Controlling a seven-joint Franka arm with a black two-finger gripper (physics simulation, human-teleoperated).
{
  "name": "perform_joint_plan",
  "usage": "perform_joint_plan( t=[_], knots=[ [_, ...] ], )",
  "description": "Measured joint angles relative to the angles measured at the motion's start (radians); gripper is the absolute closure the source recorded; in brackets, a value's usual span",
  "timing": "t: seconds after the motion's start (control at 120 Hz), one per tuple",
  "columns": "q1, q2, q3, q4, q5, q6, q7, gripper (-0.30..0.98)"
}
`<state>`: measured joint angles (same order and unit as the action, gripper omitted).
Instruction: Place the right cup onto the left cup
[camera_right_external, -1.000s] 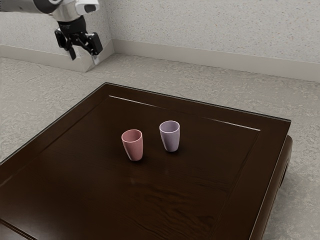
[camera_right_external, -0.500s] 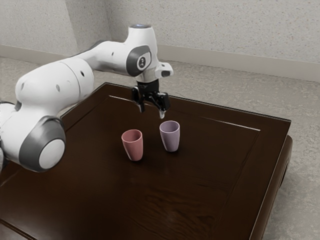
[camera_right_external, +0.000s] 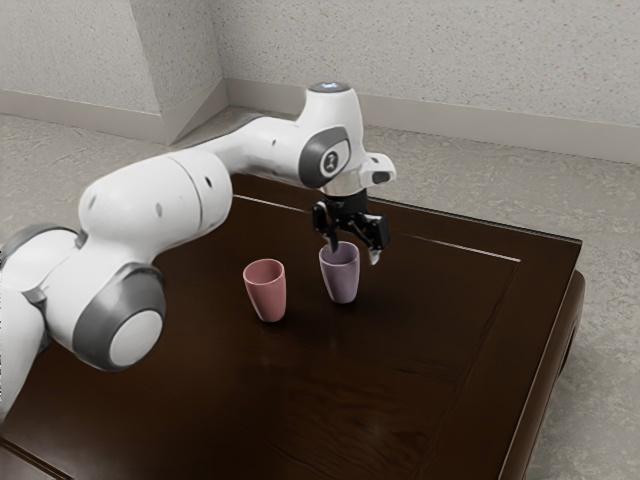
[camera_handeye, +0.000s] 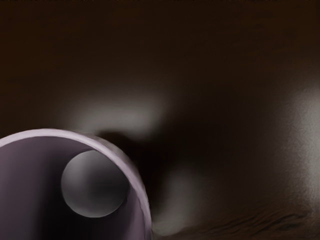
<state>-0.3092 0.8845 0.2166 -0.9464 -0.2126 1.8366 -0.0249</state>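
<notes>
Here's the end effector (camera_right_external: 354, 250), open and empty, poised just above the lilac cup (camera_right_external: 342, 282) (likely the one to lift), which stands upright on the surface (camera_right_external: 400, 410) near the pink cup (camera_right_external: 267, 298).

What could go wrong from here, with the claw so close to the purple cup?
The open claw is down near the rim of the purple cup. If it isn't centred as it lowers, it might clip that rim and tip the cup.

Both cups narrow toward the base, so even a light bump could topple one.

The pink cup stands only a small gap away, so a falling purple cup might knock it too.
</notes>
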Motion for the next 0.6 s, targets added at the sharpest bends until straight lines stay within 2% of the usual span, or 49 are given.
perform_joint_plan(
  t=[0.167, 0.3, 0.467, 0.6],
  knots=[
    [0.001, 0.056, 0.001, 0.065, -0.001, -0.002, -0.017, 0.02],
    [0.001, 0.071, 0.004, 0.070, -0.004, -0.003, -0.027, 0.09],
    [0.003, 0.079, 0.015, 0.059, -0.020, -0.004, -0.037, 0.29],
    [0.005, 0.089, 0.026, 0.056, -0.030, -0.004, -0.044, 0.52]
  ],
)
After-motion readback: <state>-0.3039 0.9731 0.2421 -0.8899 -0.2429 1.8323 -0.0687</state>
